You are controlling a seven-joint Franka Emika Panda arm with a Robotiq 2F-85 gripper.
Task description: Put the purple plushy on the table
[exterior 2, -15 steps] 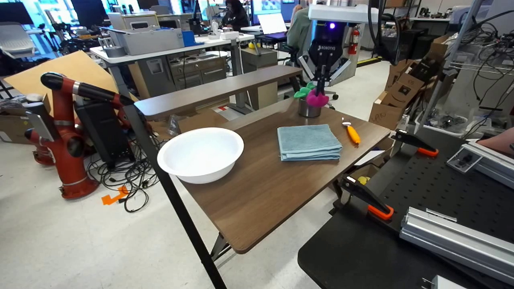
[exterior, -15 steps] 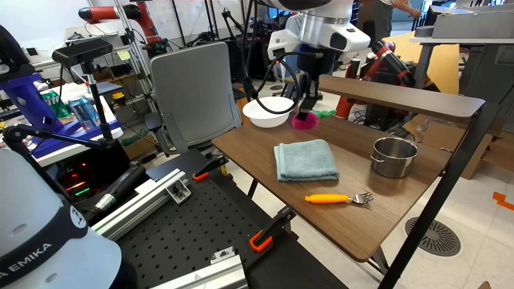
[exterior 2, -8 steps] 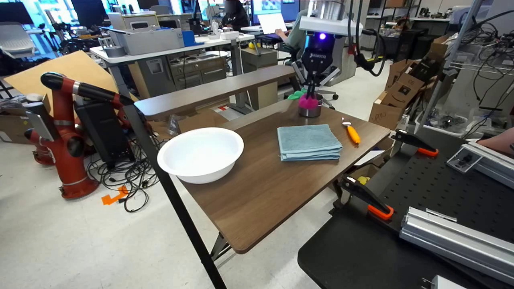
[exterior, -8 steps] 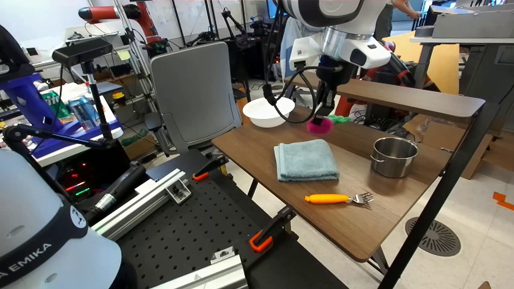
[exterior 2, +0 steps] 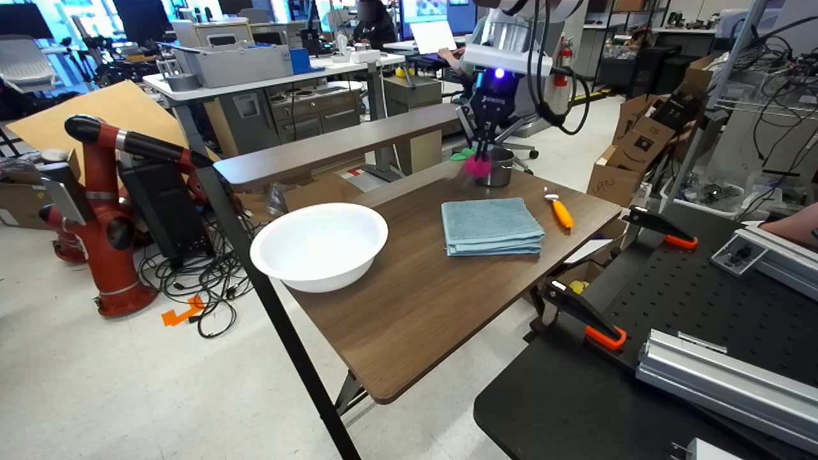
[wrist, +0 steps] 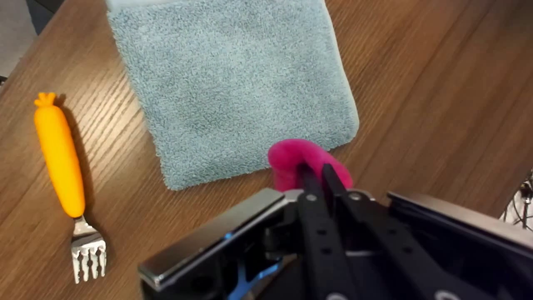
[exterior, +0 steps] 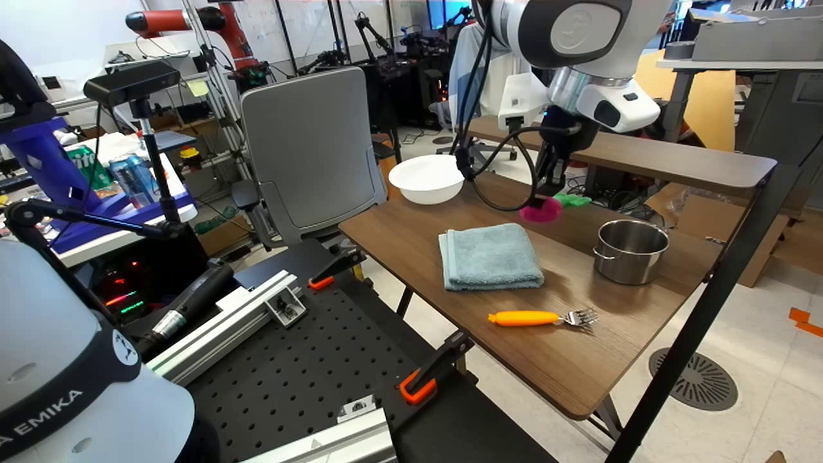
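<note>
Since the task asks for the plushy (wrist: pixel 289 156) on the table (exterior 2: pixel 409 332), we take it that the gripper (wrist: pixel 317 170) holds it aloft to be lowered: it pinches a bit of the soft pink body, which bulges around the grip in the wrist view. So squashable a thing, we judge, is safest held by a pinch, with its bulk left free to meet the wood first. The plushy seems to hang above the table between the towel (wrist: pixel 237 91) and the pot (exterior: pixel 624 270), a sensible place, to our mind, if it is to land on wood rather than on cloth or in steel; how high it is we cannot tell. The fork (wrist: pixel 58 158) lies near the towel but apart from it. Among the containers, the bowl (exterior 2: pixel 319 239) shows us only its white inside, and the pot bare steel as far down as we can see into it. Below the table's edge, in an exterior view, a box (exterior 2: pixel 592 272) holds yellow things (exterior 2: pixel 579 286) too small for us to name.
</note>
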